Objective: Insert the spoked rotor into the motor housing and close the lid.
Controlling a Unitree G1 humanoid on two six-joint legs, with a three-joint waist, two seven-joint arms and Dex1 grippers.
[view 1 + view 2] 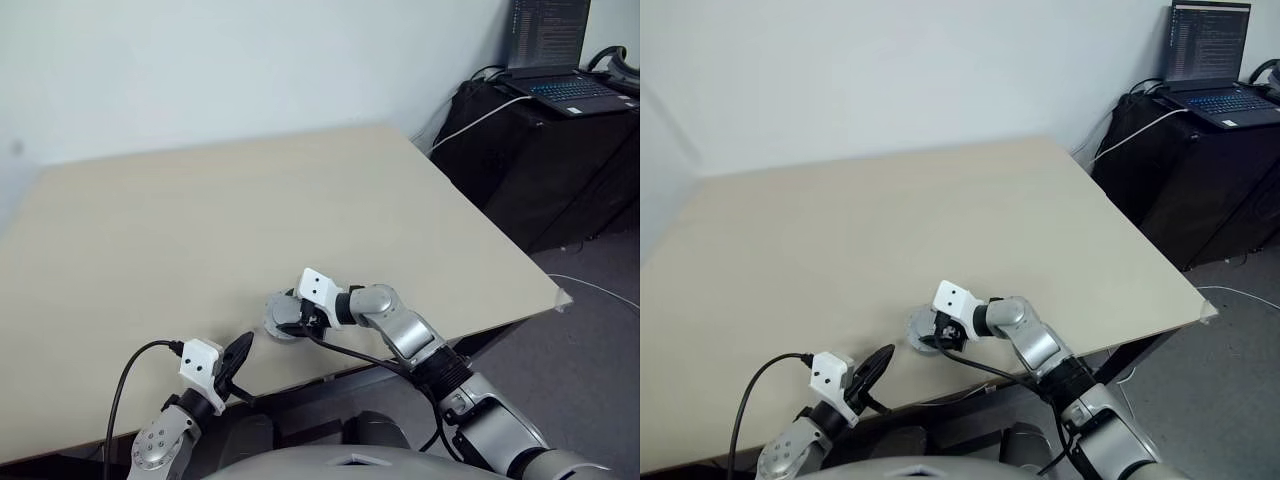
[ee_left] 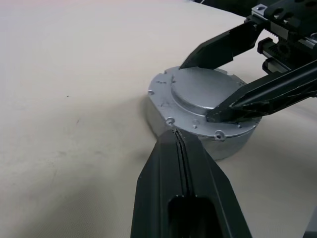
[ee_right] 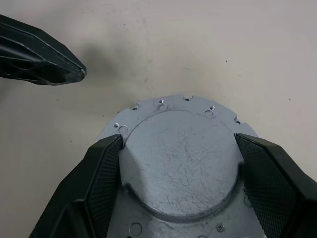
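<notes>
Lab or office: 1 bare beige surface (image 1: 300, 210), white wall (image 1: 250, 60), open laptop (image 1: 555, 60) on black stand (image 1: 540, 160), trailing cables (image 1: 480, 115).

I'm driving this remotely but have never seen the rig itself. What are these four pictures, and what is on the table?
Two pictures come from the humanoid robot's head, looking down over its arms; the other two come from cameras on each wrist. On the beige table sits one round grey metal assembly: the lid, plain face and raised hub up, on top of it. The right pincer has its two black fingers on either side of the lid's raised hub, touching or nearly so. The left pincer is shut, holds nothing, and points at the assembly from just beside it.
</notes>
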